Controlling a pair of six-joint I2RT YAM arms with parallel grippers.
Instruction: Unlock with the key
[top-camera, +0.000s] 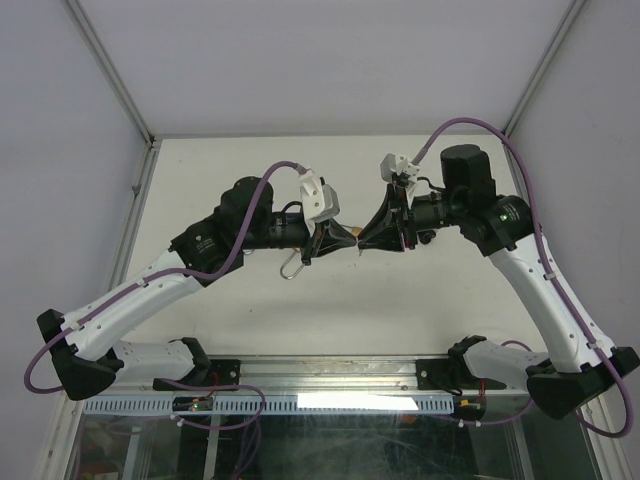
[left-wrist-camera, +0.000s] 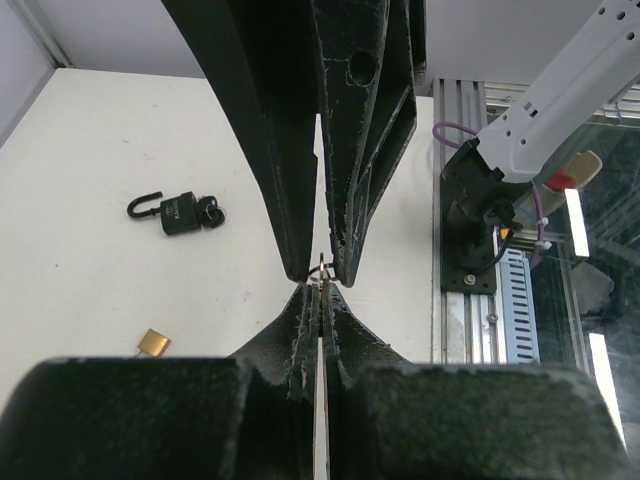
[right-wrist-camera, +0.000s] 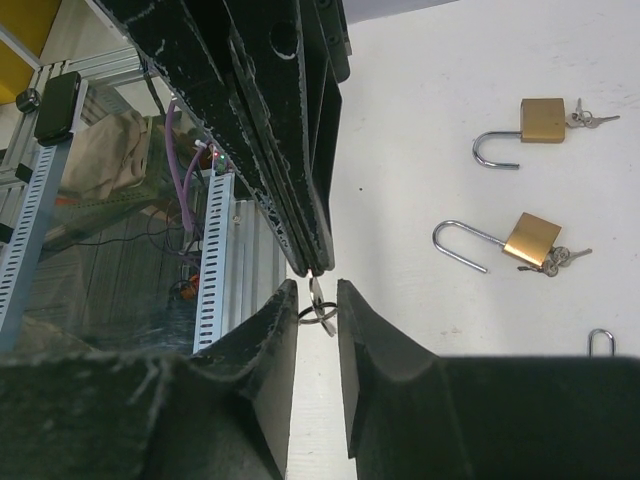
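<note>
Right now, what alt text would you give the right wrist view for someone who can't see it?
Close up, a small key ring hangs from the left gripper's shut jaws, between the right gripper's slightly parted jaws. Behind, on the white table, lie two brass padlocks with open shackles, keys attached.

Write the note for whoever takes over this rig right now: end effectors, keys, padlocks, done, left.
Left end effector: shut on the key ring, off the table.
Right end effector: jaws narrowed around that ring; grip unclear.
Black padlock, brass padlock and second brass padlock lie on the table, shackles open, keys at their bases.
Done: ring is up between both tips.
Left: key not in any lock; pick the lock, insert, turn.
</note>
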